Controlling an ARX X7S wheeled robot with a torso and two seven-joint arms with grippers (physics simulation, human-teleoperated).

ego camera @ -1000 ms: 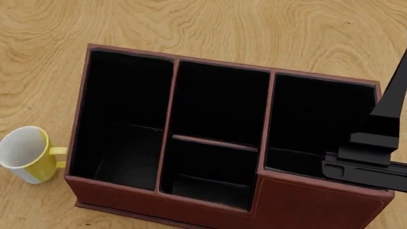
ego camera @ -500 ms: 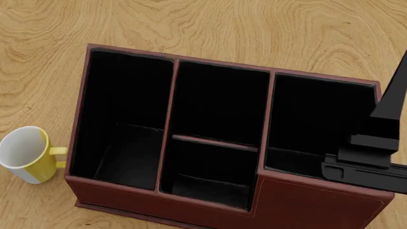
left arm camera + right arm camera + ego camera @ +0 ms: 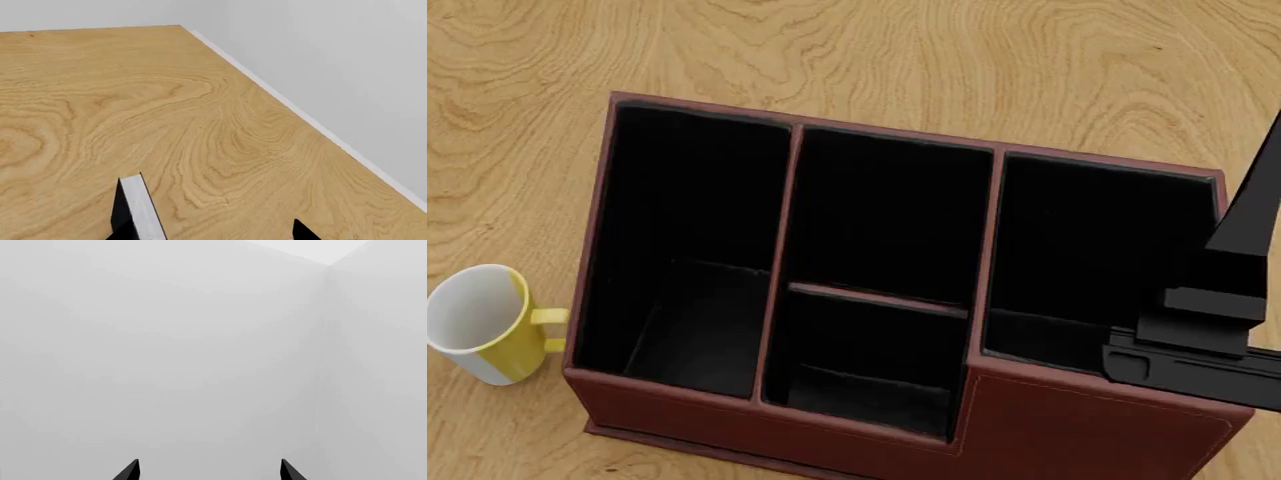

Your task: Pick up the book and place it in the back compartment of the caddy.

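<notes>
Wooden table (image 3: 868, 50) carries the caddy (image 3: 1094, 425), a reddish-brown organiser with black lining, standing square and upright. Its middle column is split by a low divider. The front compartment (image 3: 868, 355) is the shorter of the two cells and lies on the near side in the head view. A yellow mug (image 3: 481, 322) with a white interior stands just beside the caddy's left wall, handle turned toward it. The right arm (image 3: 1214, 330) reaches in from the right, over the near end of the caddy's right-hand cell. The right gripper (image 3: 208, 471) faces a blank pale wall, its two black tips spread well apart with nothing between them. The book (image 3: 137, 210) shows only in the left wrist view: a slim black slab with a white edge, upright at the left gripper (image 3: 213, 235), above bare table near the table's far edge and the wall (image 3: 333, 60). One dark fingertip (image 3: 301, 231) shows apart from the book; the other is hidden, so I cannot tell whether this claw pinches the book.
</notes>
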